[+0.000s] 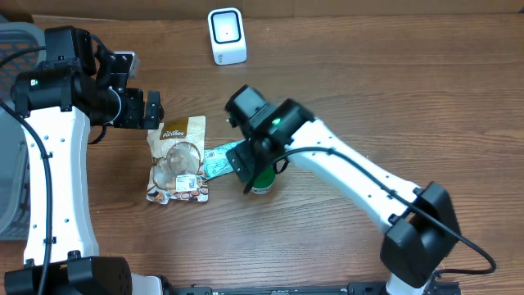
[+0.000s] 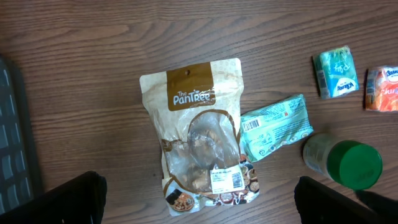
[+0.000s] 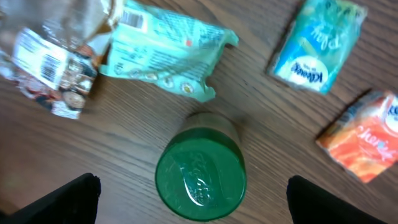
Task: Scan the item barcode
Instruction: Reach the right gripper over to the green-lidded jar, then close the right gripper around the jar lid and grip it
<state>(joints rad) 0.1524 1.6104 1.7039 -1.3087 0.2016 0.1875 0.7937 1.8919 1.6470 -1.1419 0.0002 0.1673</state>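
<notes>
A white barcode scanner stands at the table's far edge. A green-lidded jar stands upright mid-table, also seen in the overhead view. My right gripper hangs open right above it, a finger on each side of the lid and not touching it. A teal packet with a barcode on its left end lies just left of the jar. A brown snack pouch lies flat beside it, white barcode label up. My left gripper is open above the pouch's top end, holding nothing.
A blue-green tissue pack and an orange packet lie beyond the jar, hidden under the right arm in the overhead view. A grey basket sits at the table's left edge, next to the left arm.
</notes>
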